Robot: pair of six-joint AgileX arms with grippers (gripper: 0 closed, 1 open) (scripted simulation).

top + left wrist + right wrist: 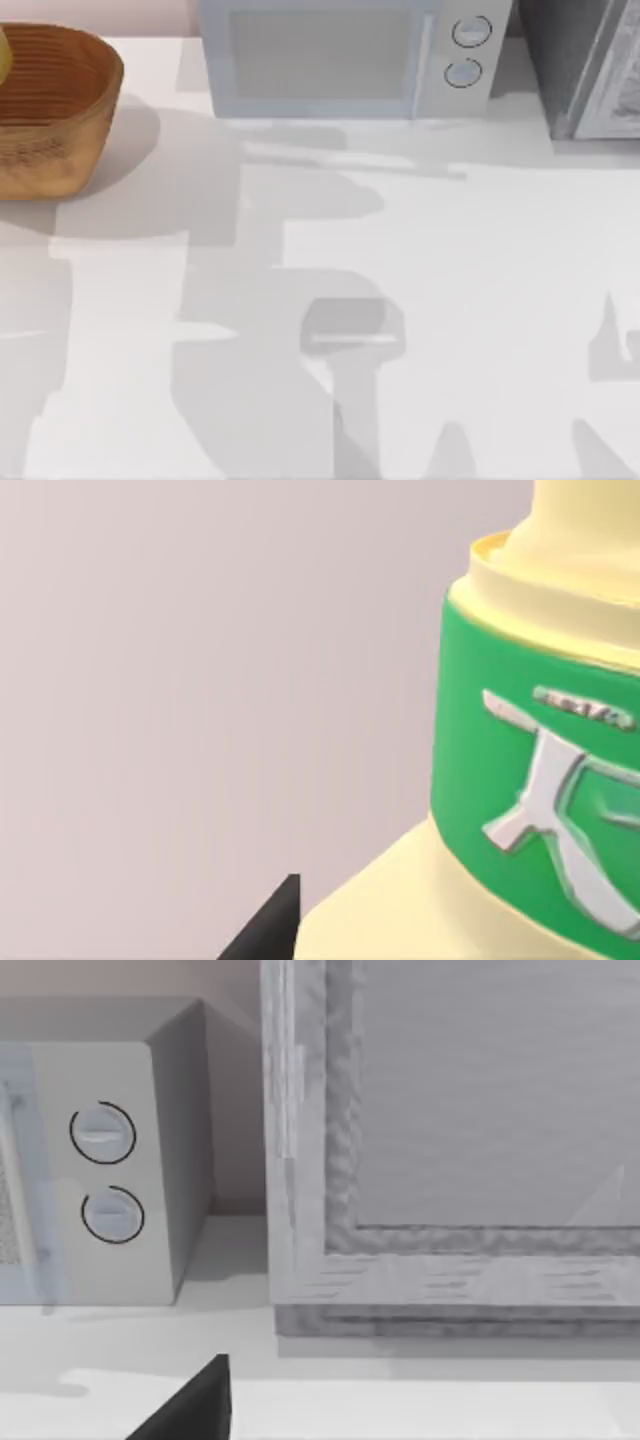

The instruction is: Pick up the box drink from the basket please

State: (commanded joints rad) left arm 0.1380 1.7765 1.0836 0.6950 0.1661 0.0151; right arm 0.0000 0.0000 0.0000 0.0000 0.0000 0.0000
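The box drink (pixel 520 780) looms very close in the left wrist view, pale yellow with a green-and-white label band, tilted, with a plain wall behind it. A black fingertip (pixel 272 925) of my left gripper lies against its lower side, and the gripper is shut on it. In the top view a pale yellow sliver of the box drink (pixel 3 55) shows at the left edge, over the round tan basket (pixel 70 110) at the table's far left. A dark part of my right gripper (pixel 190 1410) faces the appliances at the back right.
A white microwave (pixel 340 60) with two round knobs stands at the back centre, also seen as the microwave (pixel 110 1170) from the right wrist. A grey cabinet-like appliance (pixel 585 65) stands at the back right. Arm shadows lie across the white table (pixel 450 280).
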